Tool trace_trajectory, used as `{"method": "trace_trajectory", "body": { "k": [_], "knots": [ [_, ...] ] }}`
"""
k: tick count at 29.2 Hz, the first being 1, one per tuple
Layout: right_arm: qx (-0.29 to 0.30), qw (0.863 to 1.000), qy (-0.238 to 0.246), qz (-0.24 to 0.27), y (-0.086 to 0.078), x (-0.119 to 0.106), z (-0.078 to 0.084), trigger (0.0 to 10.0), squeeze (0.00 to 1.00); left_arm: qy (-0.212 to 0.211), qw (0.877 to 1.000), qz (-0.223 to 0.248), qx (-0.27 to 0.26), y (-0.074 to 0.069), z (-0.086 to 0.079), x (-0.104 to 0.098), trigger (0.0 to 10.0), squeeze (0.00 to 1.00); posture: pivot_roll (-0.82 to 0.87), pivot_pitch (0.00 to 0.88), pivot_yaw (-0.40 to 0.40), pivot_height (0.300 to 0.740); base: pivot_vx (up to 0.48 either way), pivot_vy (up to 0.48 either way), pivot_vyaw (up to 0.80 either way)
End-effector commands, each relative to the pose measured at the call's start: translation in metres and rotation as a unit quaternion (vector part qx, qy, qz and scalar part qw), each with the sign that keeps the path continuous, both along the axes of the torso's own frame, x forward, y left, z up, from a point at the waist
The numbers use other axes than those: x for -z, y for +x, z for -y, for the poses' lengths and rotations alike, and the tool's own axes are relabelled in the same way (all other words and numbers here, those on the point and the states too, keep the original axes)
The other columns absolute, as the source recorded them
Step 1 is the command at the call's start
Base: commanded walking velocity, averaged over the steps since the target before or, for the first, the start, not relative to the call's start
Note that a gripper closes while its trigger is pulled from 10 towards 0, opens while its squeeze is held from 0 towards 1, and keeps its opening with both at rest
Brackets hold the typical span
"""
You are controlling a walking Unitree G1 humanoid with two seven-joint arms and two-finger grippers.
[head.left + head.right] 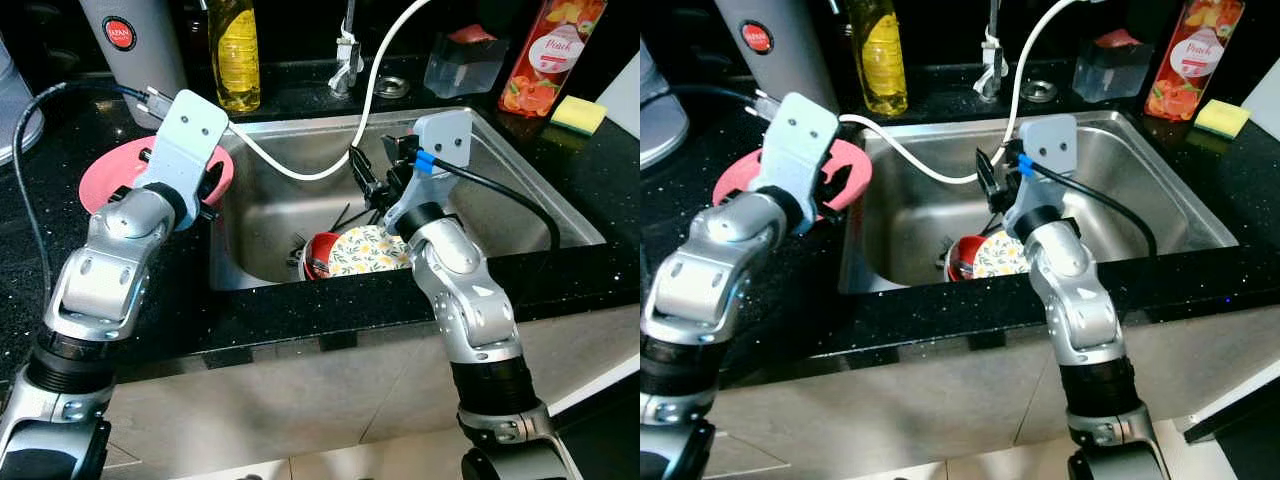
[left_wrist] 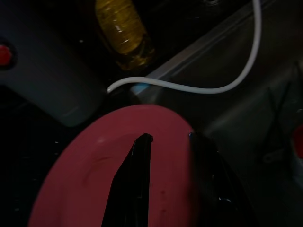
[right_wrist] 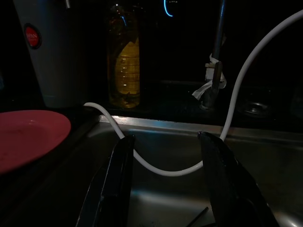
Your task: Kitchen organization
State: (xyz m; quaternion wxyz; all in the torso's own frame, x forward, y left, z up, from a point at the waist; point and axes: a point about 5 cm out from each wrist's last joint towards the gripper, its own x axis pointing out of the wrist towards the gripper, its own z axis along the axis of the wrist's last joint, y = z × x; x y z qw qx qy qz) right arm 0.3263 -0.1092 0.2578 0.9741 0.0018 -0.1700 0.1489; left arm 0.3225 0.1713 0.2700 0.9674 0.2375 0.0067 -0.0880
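The pink plate point(image 1: 105, 178) lies on the tabletop point(image 1: 60, 250) left of the sink point(image 1: 500, 200), left tool point(image 2: 165, 156) spread above it; dishes point(image 1: 350, 252) (probably unwashed) remain inside, right tool point(image 3: 163, 156) spread, empty.

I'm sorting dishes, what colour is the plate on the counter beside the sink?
Pink: the plate shows best in the left wrist view.

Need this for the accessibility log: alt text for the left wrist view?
The left claw, fingers open, hovers over a pink plate on the dark counter. Beyond it stand a yellow oil bottle and a grey canister, with a white hose curving across the steel sink.
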Motion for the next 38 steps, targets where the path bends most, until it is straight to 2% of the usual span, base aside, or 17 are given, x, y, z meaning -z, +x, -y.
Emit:
{"method": "trace_trajectory", "body": {
  "k": [1, 17, 23, 27, 32, 38],
  "knots": [
    [0.004, 1.000, 0.005, 0.003, 0.001, -0.002, 0.002, 10.0, 0.00, 0.016, 1.000, -0.003, -0.002, 0.002, -0.002, 0.001, 10.0, 0.00, 0.14, 0.063, 0.004, 0.740, 0.000, 0.000, 0.00],
    [0.007, 1.000, 0.002, -0.001, -0.003, 0.001, 0.002, 10.0, 0.00, 0.016, 1.000, -0.004, 0.010, 0.005, 0.007, 0.006, 10.0, 0.00, 0.11, 0.067, 0.018, 0.740, 0.000, 0.000, 0.00],
    [0.002, 1.000, -0.001, 0.002, -0.003, 0.001, 0.001, 10.0, 0.00, 0.017, 1.000, -0.002, 0.009, 0.006, 0.006, 0.005, 10.0, 0.00, 0.11, 0.056, 0.031, 0.740, 0.000, 0.000, 0.00],
    [0.010, 1.000, 0.005, 0.000, -0.002, 0.002, 0.002, 10.0, 0.00, 0.032, 0.999, 0.000, 0.007, 0.008, 0.006, 0.005, 10.0, 0.00, 0.12, 0.064, 0.026, 0.740, 0.000, 0.000, 0.00],
    [-0.003, 1.000, 0.005, -0.004, -0.005, 0.004, -0.003, 10.0, 0.00, 0.028, 1.000, 0.003, 0.004, 0.008, 0.003, 0.003, 10.0, 0.00, 0.12, 0.060, 0.027, 0.740, 0.000, 0.000, 0.00],
    [0.005, 1.000, 0.013, -0.005, -0.003, 0.003, -0.001, 10.0, 0.00, 0.032, 0.999, 0.006, 0.010, 0.009, 0.006, 0.002, 10.0, 0.00, 0.12, 0.066, 0.025, 0.740, 0.000, 0.000, 0.00]
  ]
}}
